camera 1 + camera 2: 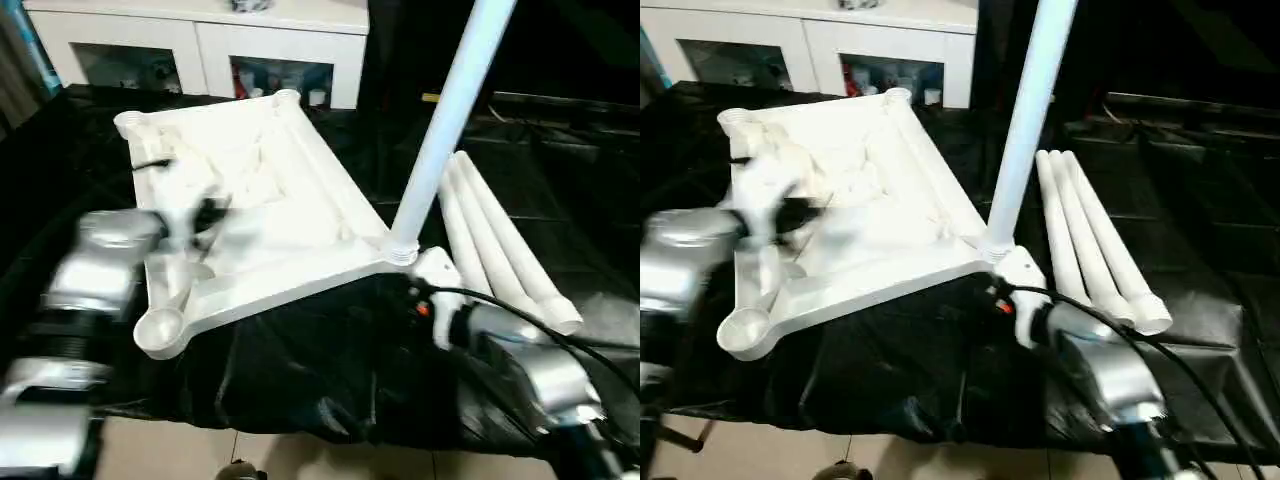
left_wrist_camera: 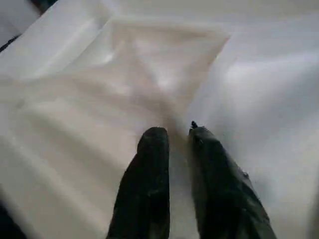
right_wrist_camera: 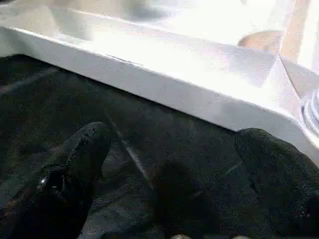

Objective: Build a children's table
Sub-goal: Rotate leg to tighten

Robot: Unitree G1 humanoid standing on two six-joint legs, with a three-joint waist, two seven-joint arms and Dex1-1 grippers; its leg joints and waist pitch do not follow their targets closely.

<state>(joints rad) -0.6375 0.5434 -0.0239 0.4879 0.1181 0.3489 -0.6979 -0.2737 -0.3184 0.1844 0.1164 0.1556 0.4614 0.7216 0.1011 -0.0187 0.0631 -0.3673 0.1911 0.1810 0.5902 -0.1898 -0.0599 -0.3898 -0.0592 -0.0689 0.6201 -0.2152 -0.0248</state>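
The white tabletop [image 1: 300, 180] lies upside down on black cloth, ribbed underside up. One white leg [image 1: 440, 130] stands upright in its near right corner socket. Three more legs [image 1: 500, 250] lie side by side on the cloth to the right. The near left socket [image 1: 160, 330] and both far sockets stand empty. My left gripper [image 2: 174, 137] hovers over the ribbed underside near the left rim, fingers together with nothing between them. My right gripper [image 3: 182, 159] is open just below the tabletop's rim [image 3: 164, 74], beside the corner that holds the leg.
A white glass-doored cabinet [image 1: 200, 40] stands behind the work surface. The black cloth [image 1: 300, 370] hangs over the front edge, with tan floor [image 1: 300, 455] below. A black cable [image 1: 530, 320] runs along my right forearm.
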